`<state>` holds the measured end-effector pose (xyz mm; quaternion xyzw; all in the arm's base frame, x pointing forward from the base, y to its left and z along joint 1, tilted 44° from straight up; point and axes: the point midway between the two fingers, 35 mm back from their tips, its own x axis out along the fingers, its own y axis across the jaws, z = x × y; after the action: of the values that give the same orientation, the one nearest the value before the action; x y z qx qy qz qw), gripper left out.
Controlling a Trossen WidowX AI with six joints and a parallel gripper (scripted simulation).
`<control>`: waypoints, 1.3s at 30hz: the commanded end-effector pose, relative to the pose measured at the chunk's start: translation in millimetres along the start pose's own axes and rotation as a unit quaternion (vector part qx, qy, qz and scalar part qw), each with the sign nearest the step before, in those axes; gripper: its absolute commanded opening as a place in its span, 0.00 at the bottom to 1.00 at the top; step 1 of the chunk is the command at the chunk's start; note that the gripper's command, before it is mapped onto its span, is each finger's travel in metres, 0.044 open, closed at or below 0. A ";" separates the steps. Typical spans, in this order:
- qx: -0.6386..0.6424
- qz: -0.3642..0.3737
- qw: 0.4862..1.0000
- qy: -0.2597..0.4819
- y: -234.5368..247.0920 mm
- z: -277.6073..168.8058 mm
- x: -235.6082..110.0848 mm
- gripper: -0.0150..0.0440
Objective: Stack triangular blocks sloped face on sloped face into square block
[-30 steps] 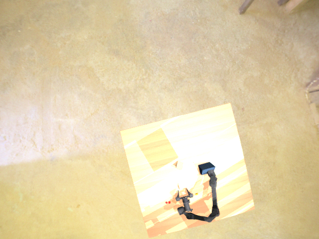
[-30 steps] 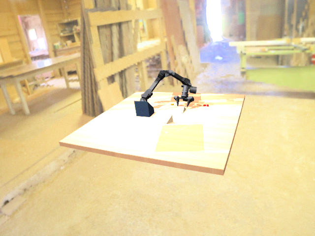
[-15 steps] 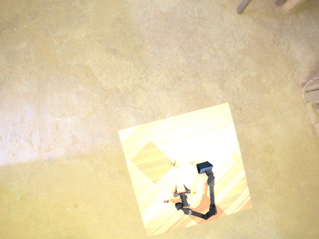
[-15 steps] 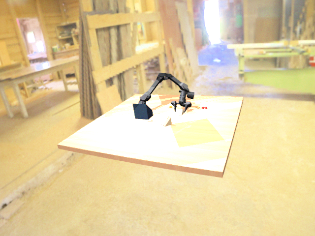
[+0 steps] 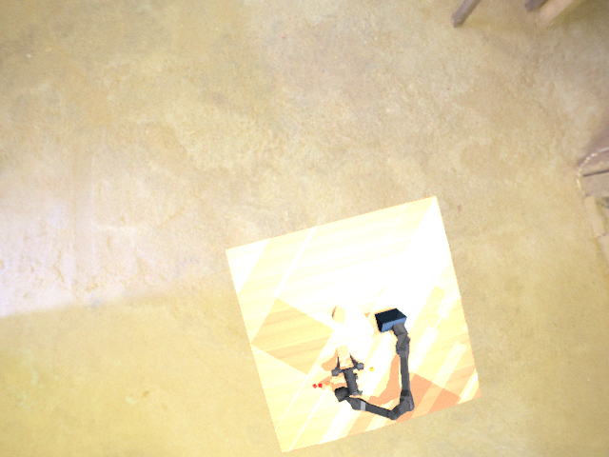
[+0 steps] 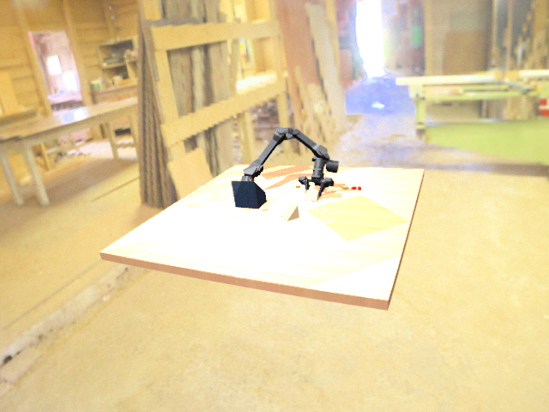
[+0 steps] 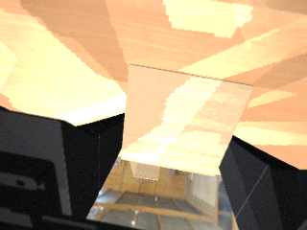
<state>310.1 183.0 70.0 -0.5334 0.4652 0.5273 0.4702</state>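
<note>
My gripper (image 5: 345, 365) (image 6: 314, 188) (image 7: 172, 125) is low over the table and shut on one pale wooden triangular block (image 5: 343, 355) (image 6: 311, 193) (image 7: 184, 120). In the wrist view this block fills the gap between the two dark fingers, with a flat face towards the camera. The block sits at the table's surface. The other triangular block (image 5: 339, 313) (image 6: 291, 213) lies on the table apart from it, between the gripper and the arm's base, with its ridge up. Only a small part of it is in the wrist view.
The arm's dark base (image 5: 390, 319) (image 6: 247, 194) stands on the patterned wooden table (image 5: 354, 236) (image 6: 248, 261). Two small red dots (image 5: 317, 386) (image 6: 356, 188) and a small yellow one (image 5: 371, 367) lie near the gripper. The table's near edge (image 5: 373, 425) is close behind the arm's elbow.
</note>
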 end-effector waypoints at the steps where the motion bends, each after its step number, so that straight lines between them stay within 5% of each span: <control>1: 0.000 -0.001 1.000 0.000 -0.5 -0.3 -0.7 0.51; 7: 0.000 -0.001 1.000 0.000 -3.2 -17.5 -18.0 0.25; 28: 0.000 0.000 1.000 0.002 -0.2 -70.8 -70.5 0.25; 39: 0.101 0.049 0.987 -0.112 3.6 -74.0 -54.7 0.25</control>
<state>316.2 111.4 129.9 -0.4411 0.4783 0.5494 0.5242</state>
